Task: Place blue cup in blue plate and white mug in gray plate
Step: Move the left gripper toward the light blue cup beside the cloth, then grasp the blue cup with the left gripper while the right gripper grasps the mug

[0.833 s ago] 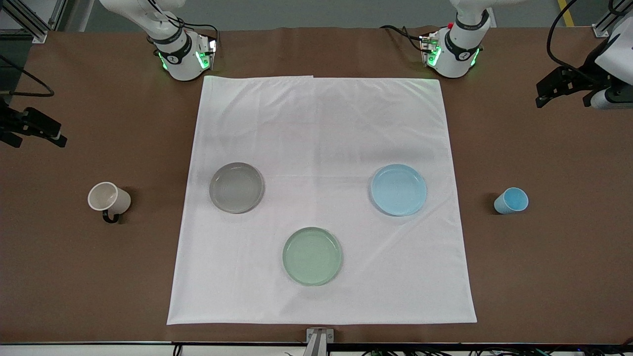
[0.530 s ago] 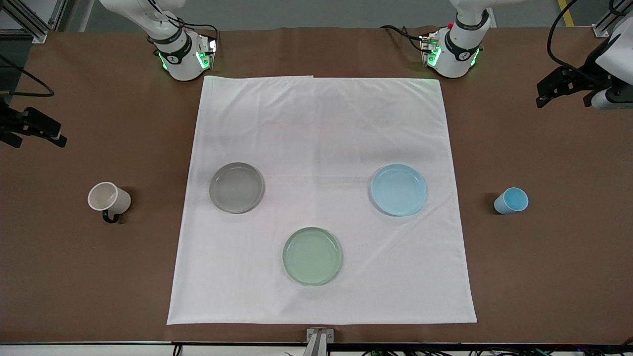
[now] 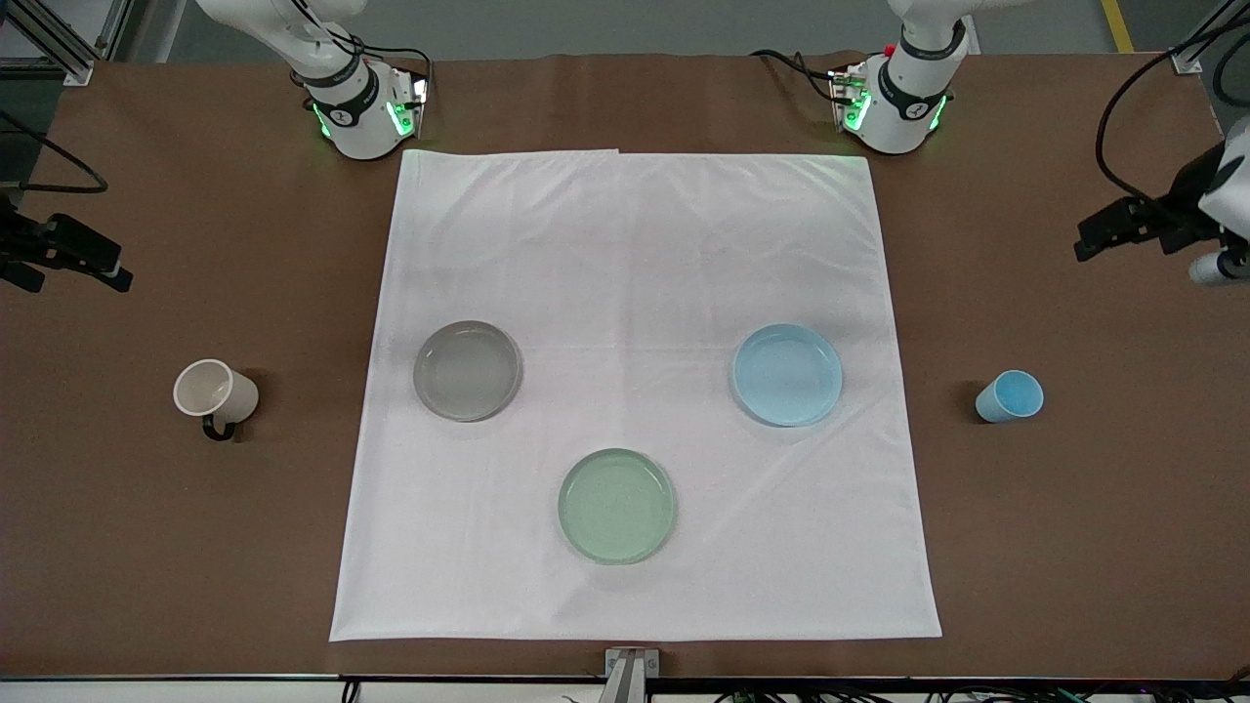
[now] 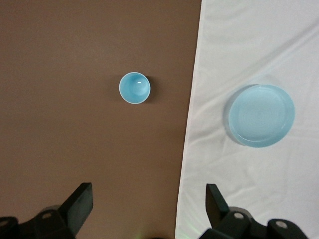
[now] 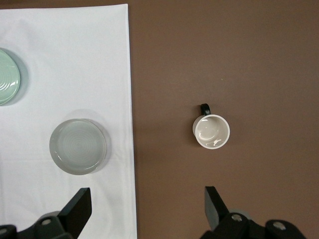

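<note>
Jaws wide, the left gripper (image 4: 149,209) hangs over the worktop's edge above the blue cup (image 3: 1010,395), which stands off the cloth (image 3: 635,293) beside the blue plate (image 3: 787,375). The right gripper (image 5: 147,209), equally wide, hangs over the opposite edge, the white mug (image 3: 215,392) standing beside the gray plate (image 3: 467,370), each arm apparently paired with its nearest item.

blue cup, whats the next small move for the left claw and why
Probably lower the left claw toward the blue cup: the claw is open and empty above the bare table, the cup stands upright off the cloth, and the blue plate holds nothing. The right claw waits open above the white mug.
</note>
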Robot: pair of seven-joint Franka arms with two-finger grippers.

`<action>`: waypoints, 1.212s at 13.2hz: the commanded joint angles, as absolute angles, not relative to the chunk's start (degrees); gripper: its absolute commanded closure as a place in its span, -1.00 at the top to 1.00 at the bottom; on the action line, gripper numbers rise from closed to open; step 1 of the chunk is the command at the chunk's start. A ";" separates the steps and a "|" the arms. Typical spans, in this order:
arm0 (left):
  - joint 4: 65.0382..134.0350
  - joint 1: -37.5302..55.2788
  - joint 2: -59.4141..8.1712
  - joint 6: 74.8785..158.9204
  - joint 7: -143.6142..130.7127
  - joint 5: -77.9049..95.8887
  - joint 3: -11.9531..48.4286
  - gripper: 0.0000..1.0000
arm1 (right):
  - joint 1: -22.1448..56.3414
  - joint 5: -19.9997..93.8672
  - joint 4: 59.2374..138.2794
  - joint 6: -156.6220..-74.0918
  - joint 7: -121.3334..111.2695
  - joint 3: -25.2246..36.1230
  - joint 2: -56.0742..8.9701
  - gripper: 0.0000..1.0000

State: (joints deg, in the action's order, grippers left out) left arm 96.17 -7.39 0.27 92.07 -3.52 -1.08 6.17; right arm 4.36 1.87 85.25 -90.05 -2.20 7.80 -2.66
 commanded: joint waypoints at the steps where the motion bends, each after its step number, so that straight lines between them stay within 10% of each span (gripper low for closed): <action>1: 105.51 -9.92 -1.23 104.26 -2.55 -1.05 6.24 1.00 | 3.78 1.32 84.11 -89.30 -2.19 7.47 -4.65 1.00; 9: 116.37 -14.77 -15.80 134.55 -2.55 -6.05 6.24 0.95 | -1.39 -1.85 85.78 -95.42 -8.31 7.65 -16.15 1.00; 16: 115.84 -16.26 -23.55 138.25 -2.55 -7.21 6.24 0.26 | -5.62 -0.71 100.87 -122.74 -23.73 7.38 -22.50 1.00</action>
State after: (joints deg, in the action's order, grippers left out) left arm 116.67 -15.74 -22.71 137.63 -3.24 -6.14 5.94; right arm -5.09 -0.97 94.76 -117.31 -22.32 8.13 -24.72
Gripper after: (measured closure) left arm 0.313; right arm 0.000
